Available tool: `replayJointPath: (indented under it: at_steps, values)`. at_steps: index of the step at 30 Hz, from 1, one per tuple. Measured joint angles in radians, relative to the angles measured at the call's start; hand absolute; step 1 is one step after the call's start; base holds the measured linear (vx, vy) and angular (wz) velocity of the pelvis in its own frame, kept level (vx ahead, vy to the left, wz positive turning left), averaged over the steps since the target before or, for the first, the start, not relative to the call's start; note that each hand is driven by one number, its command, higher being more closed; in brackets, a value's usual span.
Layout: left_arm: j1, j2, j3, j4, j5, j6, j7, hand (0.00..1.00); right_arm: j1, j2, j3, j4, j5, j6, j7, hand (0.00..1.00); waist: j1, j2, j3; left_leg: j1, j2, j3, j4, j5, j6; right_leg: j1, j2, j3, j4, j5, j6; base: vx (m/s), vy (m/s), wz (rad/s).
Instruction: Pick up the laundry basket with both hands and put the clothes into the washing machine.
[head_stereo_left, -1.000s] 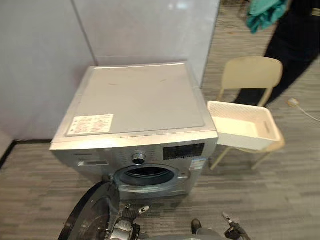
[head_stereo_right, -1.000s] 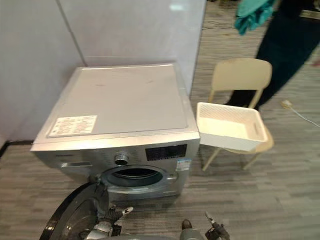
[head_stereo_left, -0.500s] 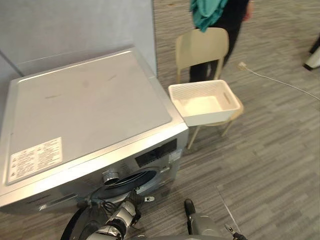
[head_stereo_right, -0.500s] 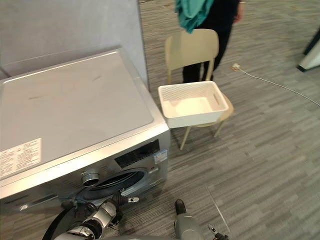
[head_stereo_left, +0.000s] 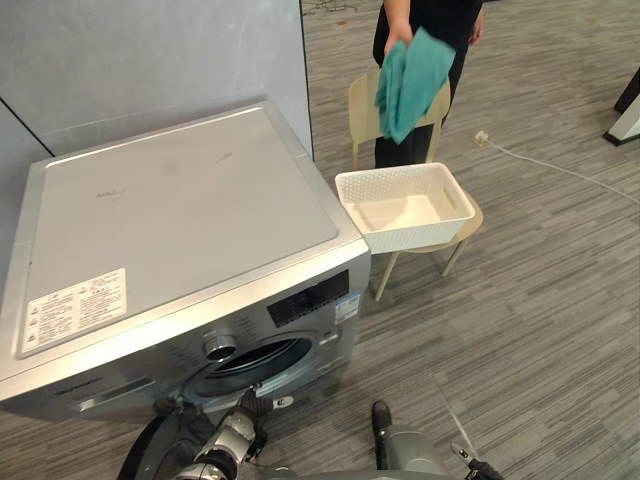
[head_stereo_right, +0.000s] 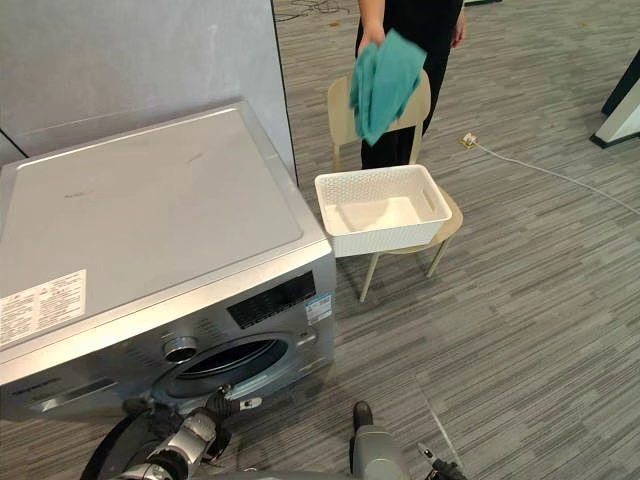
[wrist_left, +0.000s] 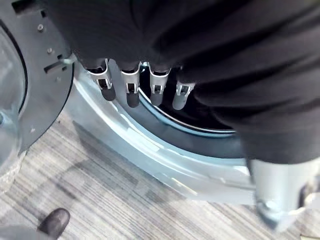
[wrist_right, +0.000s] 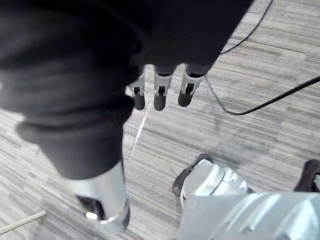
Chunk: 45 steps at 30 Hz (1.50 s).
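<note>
A white laundry basket (head_stereo_left: 412, 236) stands on a beige chair (head_stereo_left: 362, 105) right of the silver washing machine (head_stereo_left: 180, 220); I see no clothes inside it. Behind the chair a person (head_stereo_left: 432, 14) holds a teal cloth (head_stereo_left: 410, 80) above the basket. The machine's round door (head_stereo_left: 150, 455) hangs open at lower left, and the drum opening (head_stereo_left: 250, 360) is dark. My left hand (head_stereo_left: 238, 432) is low in front of that opening, its fingers (wrist_left: 132, 92) straight and holding nothing. My right hand (wrist_right: 160, 92) hangs over the floor, fingers relaxed and empty, far from the basket.
A grey partition wall (head_stereo_left: 150, 60) runs behind the machine. A white cable (head_stereo_left: 560, 165) lies on the striped floor to the right of the chair. Open floor stretches between me and the chair.
The camera has swung from the machine toward the chair. The person has brought the teal cloth lower, over the basket. My hands stay low near the machine's front.
</note>
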Motion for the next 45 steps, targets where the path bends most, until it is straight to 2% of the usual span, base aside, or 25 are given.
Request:
replayJointPath:
  at_steps: [2,3,5,8,11,14,15,16,17,18,20,21,24,26,28,29,30,34,37,39,40,41,42,44,45]
  values:
    - [0.023,-0.048,-0.023,-0.024,-0.045,-0.002,0.003,0.0,-0.004,-0.014,0.005,-0.004,0.005,-0.015,0.0,0.0,0.015,0.008,0.008,-0.05,-0.066,-0.061,0.036,-0.017,-0.014,0.043,-0.004,0.012,-0.018,-0.004,-0.007,0.18,-0.11,-0.27]
    - [0.039,-0.076,0.024,-0.082,-0.054,-0.009,-0.009,0.0,-0.01,-0.026,0.003,-0.028,0.005,-0.019,0.001,0.0,0.029,0.024,0.005,-0.058,-0.142,-0.078,-0.052,-0.029,-0.033,0.068,-0.006,0.033,-0.043,-0.002,-0.011,0.12,-0.044,-0.3]
    - [0.021,-0.049,0.142,-0.087,-0.022,0.002,0.017,0.0,-0.015,-0.025,0.033,-0.04,0.004,-0.02,0.002,0.0,0.032,0.032,0.005,-0.064,-0.203,-0.072,-0.209,-0.029,-0.034,0.091,0.008,0.053,-0.093,-0.001,-0.011,0.09,-0.012,-0.29]
    - [0.019,0.035,0.146,-0.081,-0.023,0.005,0.002,0.0,-0.024,0.003,0.036,-0.055,0.006,-0.028,0.005,0.0,0.045,0.037,0.006,-0.067,-0.245,-0.073,-0.434,0.023,0.001,0.098,0.029,0.086,-0.14,0.007,-0.032,0.09,0.019,-0.3]
    - [0.033,-0.016,0.144,-0.019,-0.043,-0.001,0.011,0.0,-0.023,0.011,0.029,-0.024,0.001,-0.026,-0.005,0.0,0.041,0.049,0.011,-0.028,-0.289,-0.071,-0.533,0.056,0.02,0.096,0.007,0.114,-0.173,0.024,0.005,0.2,0.088,-0.18]
    - [0.071,-0.022,0.16,-0.013,-0.063,-0.002,0.023,0.0,-0.016,0.038,0.029,-0.003,-0.027,-0.009,-0.004,0.0,0.054,0.042,0.009,0.025,-0.308,-0.044,-0.559,0.035,0.057,0.095,-0.006,0.133,-0.089,-0.047,0.031,0.18,0.08,-0.23]
    - [0.08,-0.031,0.162,-0.015,-0.069,-0.003,0.025,0.0,-0.003,0.038,0.031,-0.007,-0.035,-0.009,-0.001,0.0,0.052,0.037,0.005,0.045,-0.325,-0.04,-0.574,0.027,0.062,0.084,-0.02,0.132,-0.033,-0.092,0.044,0.2,0.078,0.06]
    - [0.086,-0.037,0.162,-0.016,-0.078,-0.005,0.025,0.0,0.032,0.05,0.033,-0.037,-0.035,-0.008,0.0,0.0,0.051,0.015,-0.022,0.074,-0.363,-0.044,-0.597,0.006,0.082,0.013,-0.056,0.112,0.148,-0.169,0.098,0.22,0.072,0.1]
    - [0.083,-0.034,0.163,-0.016,-0.078,-0.005,0.024,0.0,0.037,0.05,0.033,-0.048,-0.035,-0.009,0.002,0.0,0.056,0.008,-0.027,0.083,-0.377,-0.043,-0.603,-0.001,0.087,-0.039,-0.071,0.108,0.272,-0.18,0.116,0.29,0.051,0.25]
    - [0.092,-0.02,0.162,-0.014,-0.078,0.002,0.014,0.0,0.048,0.063,0.034,-0.081,-0.036,-0.009,0.003,0.0,0.051,-0.022,-0.017,0.108,-0.398,-0.046,-0.592,-0.01,0.087,-0.156,-0.1,0.095,0.544,-0.151,0.15,0.22,-0.014,0.27]
    - [0.124,-0.007,0.166,-0.014,-0.078,0.019,0.021,0.0,0.076,0.071,0.042,-0.104,-0.035,-0.01,-0.001,0.0,0.028,-0.038,-0.007,0.152,-0.394,-0.08,-0.53,-0.031,0.096,-0.258,-0.146,0.056,0.868,-0.119,0.13,0.36,-0.13,0.7]
    - [0.129,-0.007,0.17,-0.014,-0.078,0.025,0.025,0.0,0.082,0.071,0.044,-0.104,-0.035,-0.01,-0.001,0.0,0.028,-0.039,-0.009,0.165,-0.386,-0.085,-0.529,-0.03,0.096,-0.275,-0.157,0.051,0.9,-0.12,0.128,0.39,-0.212,0.94]
    - [0.13,-0.016,0.2,-0.012,-0.075,0.042,0.039,0.0,0.094,0.071,0.035,-0.105,-0.034,-0.008,-0.005,0.0,0.017,-0.032,-0.011,0.204,-0.332,-0.134,-0.583,-0.018,0.054,-0.337,-0.239,0.04,0.756,-0.122,0.123,0.34,-0.239,0.82]
    - [0.132,-0.015,0.202,-0.003,-0.08,0.061,0.066,0.0,0.099,0.076,0.021,-0.107,-0.034,-0.008,-0.014,0.0,0.02,-0.036,-0.012,0.233,-0.289,-0.144,-0.614,-0.002,0.001,-0.31,-0.269,0.08,0.46,-0.102,0.123,0.33,-0.369,0.4]
    - [0.154,0.017,0.213,0.005,-0.076,0.073,0.077,0.0,0.132,0.101,0.021,-0.1,-0.034,-0.007,-0.024,0.0,0.017,-0.079,-0.034,0.257,-0.281,-0.166,-0.637,-0.002,-0.046,-0.225,-0.299,0.149,0.139,0.091,0.133,0.35,-0.508,0.41]
    - [0.156,0.022,0.234,0.024,-0.068,0.073,0.078,0.0,0.123,0.098,-0.003,-0.055,-0.033,-0.003,-0.022,0.0,0.016,-0.046,-0.038,0.275,-0.24,-0.196,-0.655,-0.013,-0.073,-0.209,-0.26,0.131,0.145,0.053,0.209,0.27,-0.466,0.28]
    - [0.157,-0.001,0.265,0.039,-0.054,0.079,0.071,0.0,0.126,0.077,-0.025,-0.033,-0.034,-0.002,-0.025,0.0,0.02,-0.024,-0.056,0.279,-0.2,-0.187,-0.658,0.006,-0.094,-0.209,-0.224,0.113,0.151,0.015,0.194,0.23,-0.436,0.06]
    - [0.207,-0.025,0.362,0.046,-0.045,0.075,0.069,0.0,0.126,0.062,-0.035,0.011,-0.045,0.014,-0.025,0.0,0.016,-0.029,-0.066,0.288,-0.125,-0.18,-0.541,0.074,-0.138,-0.155,-0.164,0.075,0.222,-0.077,0.121,0.15,-0.369,0.0]
    - [0.19,-0.01,0.406,0.028,-0.054,0.053,0.079,0.0,0.119,0.069,-0.034,0.028,-0.045,0.014,-0.021,0.0,0.005,-0.044,-0.078,0.111,-0.052,-0.171,-0.264,0.155,-0.062,-0.108,-0.148,-0.005,0.169,-0.075,0.091,0.02,-0.308,0.71]
    - [0.166,-0.009,0.404,0.009,-0.053,0.028,0.067,0.0,0.089,0.054,-0.016,0.038,-0.044,0.01,-0.02,0.0,0.014,-0.062,-0.061,0.017,-0.009,-0.146,-0.151,0.235,-0.041,-0.079,-0.113,0.007,0.129,-0.053,0.069,-0.02,-0.256,0.58]
    - [0.163,-0.018,0.396,0.002,-0.051,0.014,0.063,0.0,0.067,0.034,0.008,0.049,-0.044,0.01,-0.023,0.0,0.033,-0.072,-0.052,-0.018,-0.01,-0.128,-0.068,0.208,-0.033,-0.062,-0.104,0.018,0.102,-0.035,0.052,-0.11,-0.082,0.07]
    - [0.165,-0.028,0.392,0.004,-0.052,0.007,0.053,0.0,0.052,0.002,0.024,0.048,-0.044,0.003,-0.024,0.0,0.045,-0.06,-0.049,-0.001,-0.06,-0.101,-0.022,0.113,-0.012,-0.03,-0.094,0.023,0.063,-0.023,0.04,-0.13,-0.028,-0.07]
    - [0.171,-0.037,0.391,0.004,-0.052,0.006,0.047,0.0,0.047,-0.009,0.027,0.047,-0.045,0.0,-0.024,0.0,0.046,-0.051,-0.048,0.013,-0.084,-0.086,-0.028,0.078,-0.011,-0.018,-0.089,0.023,0.042,-0.023,0.04,-0.19,0.025,-0.18]
    - [0.192,-0.044,0.349,0.005,-0.051,0.003,0.045,0.0,0.037,-0.018,0.075,0.015,-0.056,-0.018,-0.025,0.0,0.045,-0.029,-0.059,0.083,-0.203,-0.023,-0.235,-0.053,0.012,-0.004,-0.053,0.031,-0.03,-0.017,0.049,-0.22,0.06,-0.2]
    - [0.195,-0.053,0.335,0.009,-0.049,0.003,0.041,0.0,0.028,-0.011,0.102,-0.006,-0.066,-0.02,-0.022,0.0,0.047,0.007,-0.07,0.096,-0.219,-0.038,-0.396,-0.112,0.026,-0.014,-0.016,0.032,-0.088,0.03,0.065,-0.2,0.034,-0.3]
